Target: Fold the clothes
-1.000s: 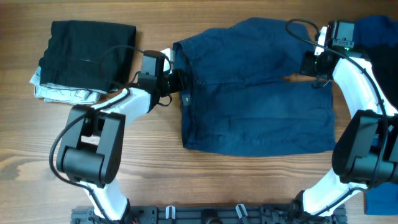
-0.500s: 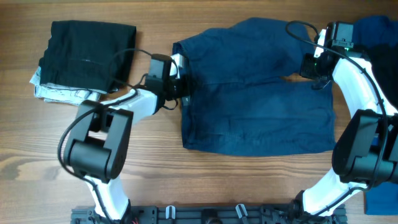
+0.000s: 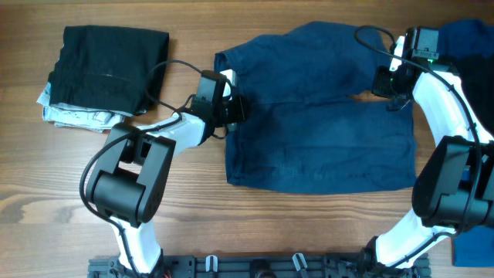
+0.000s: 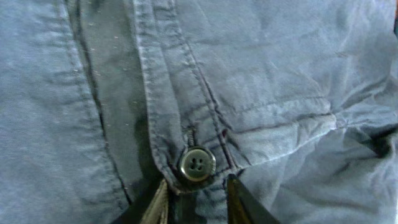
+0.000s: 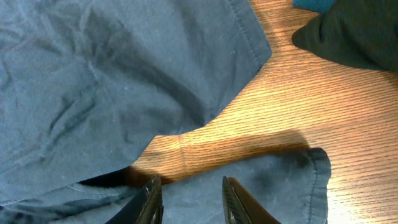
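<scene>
Overhead layout: navy trousers (image 3: 316, 131) spread across the middle of the table (image 3: 231, 224), waistband (image 3: 229, 147) to the left, leg ends to the right, upper leg bowed away from the lower one with bare wood showing in the gap.
Left gripper (image 3: 235, 108): near the middle of the waistband; wrist view shows fingers (image 4: 157, 205) narrowed on either side of the band edge just below the button (image 4: 197, 164), cloth between them; judged closing on the trousers, not yet clenched.
Right gripper (image 3: 388, 83): at the leg ends; wrist view shows jaws part open with nothing between them; judged hovering over the trousers.
Finished stack: black garment (image 3: 108, 66) folded square at far left, resting on a pale patterned garment (image 3: 69, 116), well apart from the trousers.
Waiting: royal blue garment (image 3: 471, 38) bunched at the right edge, unfolded.
Progress: two pieces apparently done; trousers laid out but not yet folded; blue piece untouched.
Remaining, by judgement: legs brought together, length doubled over, trousers stacked; then the same for the blue piece.
</scene>
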